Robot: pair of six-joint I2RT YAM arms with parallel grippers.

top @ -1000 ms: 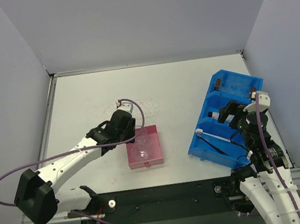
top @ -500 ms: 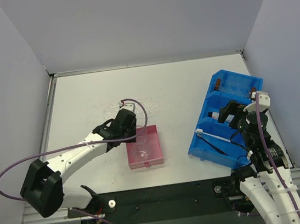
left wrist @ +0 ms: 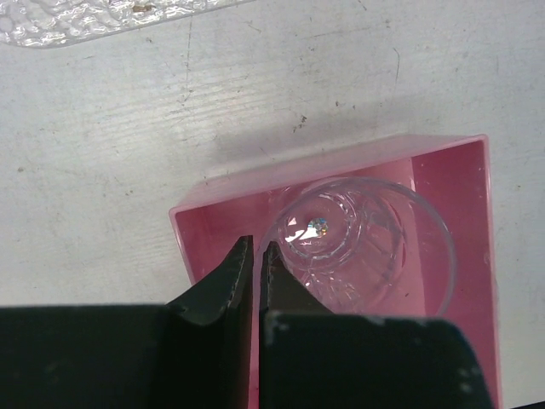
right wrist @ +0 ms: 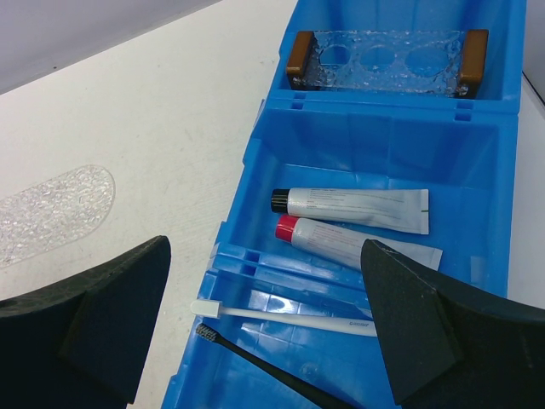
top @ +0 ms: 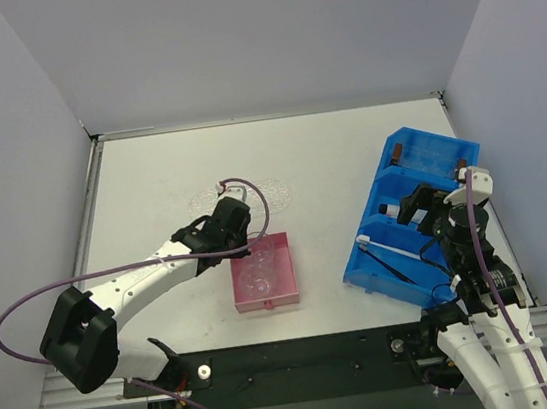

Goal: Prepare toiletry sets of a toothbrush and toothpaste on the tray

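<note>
- White tabletop, a bit scuffed and speckled up close. Plain grey walls box it in on the left, back and right, and the arm bases sit on a black rail at the near edge.
- The tray lies flat on the tabletop left of centre, just behind the box. It's a long oval of clear, bumpy plastic, and the left arm covers part of it from above.
- The box is square and pink, with thin walls. A clear ribbed cup sits inside it.
- The left pincer is at the box's back-left corner. Its black fingers are squeezed nearly together, and the cup's rim runs right into the slit, so it looks clamped on that rim.
- The bin is glossy blue plastic with three compartments. It sits angled by the right wall.
- Toothpaste: two flat tubes side by side in the middle compartment, one with a black cap and one with a red cap.
- The near compartment has two thin brushes, one white and one black. The far one holds a clear rack with round holes and brown end blocks.
- The right pincer hangs over the bin with its fingers spread wide, gripping nothing.
- There's a wide strip of bare tabletop between box and bin, and more behind the tray. The bin's right side is close to the wall.
</note>
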